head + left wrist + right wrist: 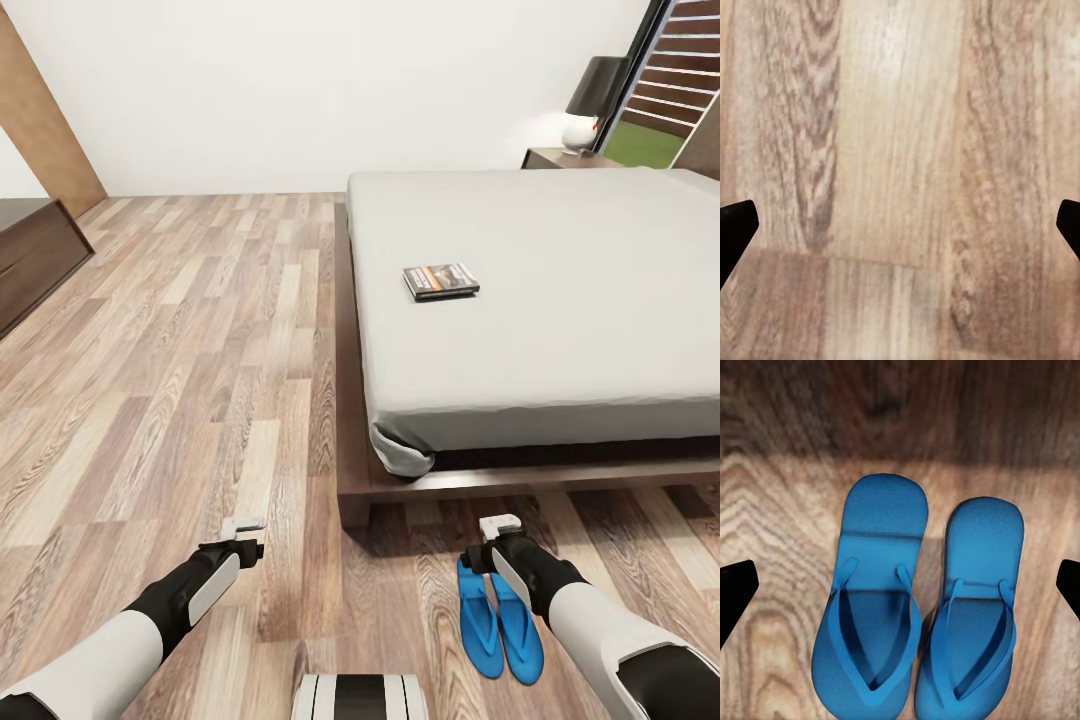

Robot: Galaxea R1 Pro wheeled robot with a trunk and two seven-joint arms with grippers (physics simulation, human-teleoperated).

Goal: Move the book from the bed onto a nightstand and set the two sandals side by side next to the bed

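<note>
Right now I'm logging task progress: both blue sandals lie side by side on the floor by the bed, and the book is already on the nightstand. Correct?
Not quite. The sandals do lie paired on the floor beside the bed, but the head view shows the book on the mattress, not the nightstand.
</note>
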